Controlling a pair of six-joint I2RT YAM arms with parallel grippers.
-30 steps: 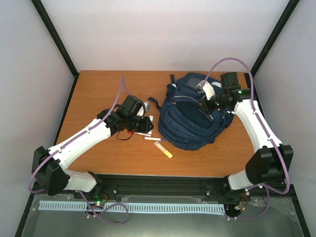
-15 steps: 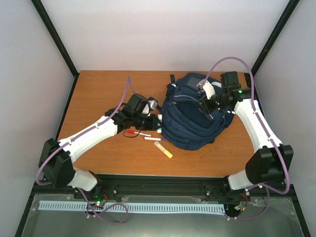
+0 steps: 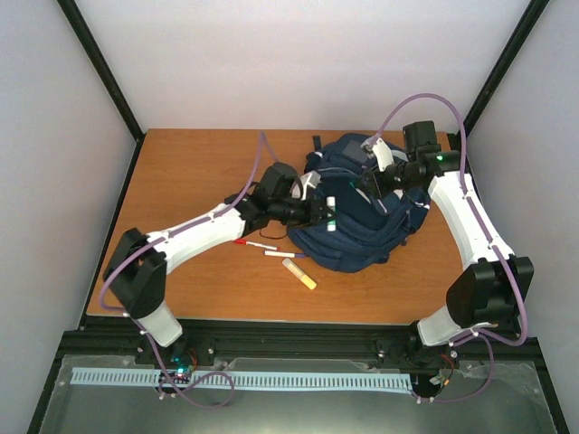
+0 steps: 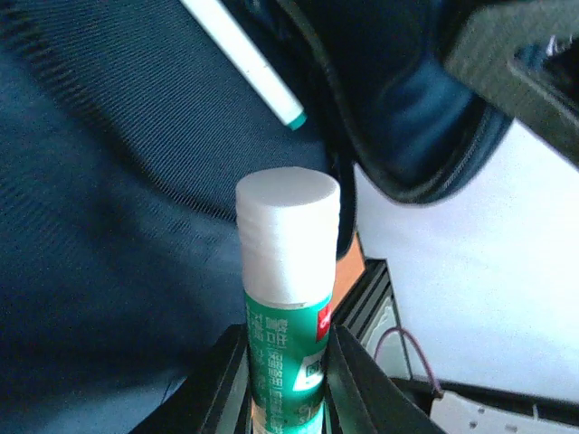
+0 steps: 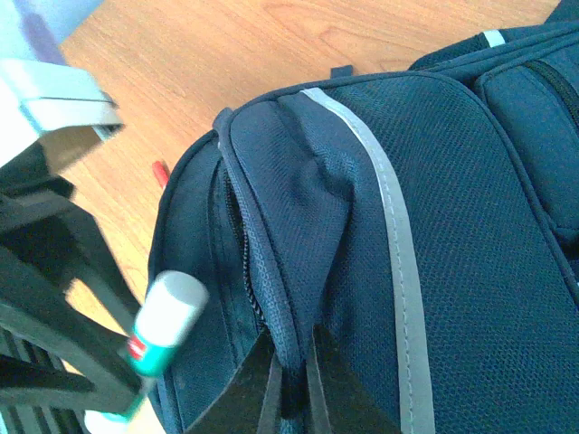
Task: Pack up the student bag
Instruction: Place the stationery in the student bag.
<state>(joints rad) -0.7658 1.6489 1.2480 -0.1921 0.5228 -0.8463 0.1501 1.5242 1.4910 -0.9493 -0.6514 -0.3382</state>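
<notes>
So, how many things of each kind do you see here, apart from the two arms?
Student bag: 1
Glue stick: 1, held in the left fingers
Pens: 3, a red-capped pen and a second pen on the table, and a green-tipped pen on the bag
Yellow stick, kind unclear: 1
Total: 6

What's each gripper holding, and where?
Left gripper: glue stick, by its green labelled body. Right gripper: student bag, pinched at the flap edge by the zip.
</notes>
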